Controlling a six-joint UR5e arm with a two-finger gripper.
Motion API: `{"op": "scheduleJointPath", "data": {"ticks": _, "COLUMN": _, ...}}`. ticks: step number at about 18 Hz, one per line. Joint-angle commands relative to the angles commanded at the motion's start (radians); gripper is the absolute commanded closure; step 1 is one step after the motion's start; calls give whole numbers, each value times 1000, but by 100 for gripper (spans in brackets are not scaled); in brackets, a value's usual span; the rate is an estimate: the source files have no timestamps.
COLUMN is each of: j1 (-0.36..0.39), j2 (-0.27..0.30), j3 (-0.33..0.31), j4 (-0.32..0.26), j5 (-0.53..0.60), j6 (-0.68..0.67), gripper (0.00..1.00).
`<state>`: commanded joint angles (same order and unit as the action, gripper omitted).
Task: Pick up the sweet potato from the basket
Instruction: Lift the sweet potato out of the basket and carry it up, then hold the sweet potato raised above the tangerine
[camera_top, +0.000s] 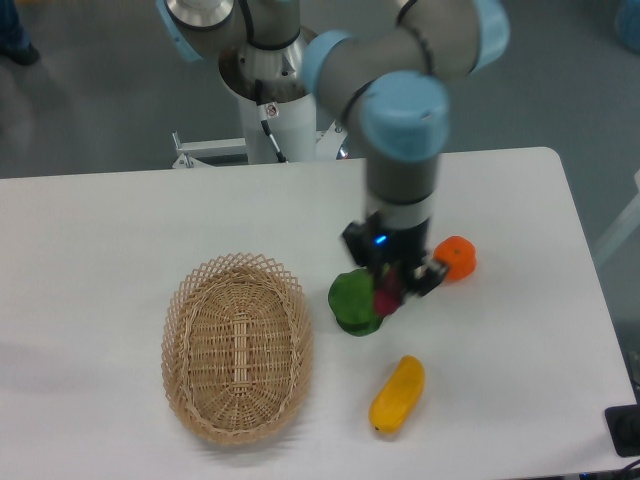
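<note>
While the hand (388, 295) pinches one sweet potato (386, 298) above the one green vegetable (354, 302), one basket (237, 345), one orange (455, 258) and one yellow vegetable (398, 394) sit on the bench (100, 250).

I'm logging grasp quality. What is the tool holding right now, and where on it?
The tool holds the sweet potato, above the green vegetable. The fingers hide most of it, so the exact grip point cannot be told.

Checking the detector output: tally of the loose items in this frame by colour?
Magenta: 1, sweet potato, held in the jaws
Green: 1, leafy vegetable
Orange: 1, orange fruit
Yellow: 1, oblong vegetable
Tan: 1, basket
Total: 5
</note>
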<state>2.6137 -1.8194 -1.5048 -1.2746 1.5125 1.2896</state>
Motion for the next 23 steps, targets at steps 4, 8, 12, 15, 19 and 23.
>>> {"op": "scheduleJointPath", "data": {"ticks": 4, "j1": 68, "j2": 32, "j3": -5, "j4": -74, "j5": 3, "j6": 184, "gripper": 70}}
{"op": "scheduleJointPath", "data": {"ticks": 8, "j1": 91, "j2": 45, "j3": -6, "j4": -86, "j5": 2, "j6": 215, "gripper": 70}}
{"op": "scheduleJointPath", "data": {"ticks": 12, "j1": 94, "j2": 48, "j3": -9, "j4": -86, "j5": 2, "j6": 224, "gripper": 70}}
{"op": "scheduleJointPath", "data": {"ticks": 15, "j1": 94, "j2": 48, "j3": -8, "j4": -85, "j5": 2, "j6": 226, "gripper": 70}}
{"op": "scheduleJointPath", "data": {"ticks": 19, "j1": 94, "j2": 48, "j3": -9, "j4": -83, "j5": 0, "j6": 226, "gripper": 70}}
{"op": "scheduleJointPath", "data": {"ticks": 23, "j1": 95, "j2": 48, "j3": -8, "j4": -80, "j5": -2, "j6": 226, "gripper": 70}}
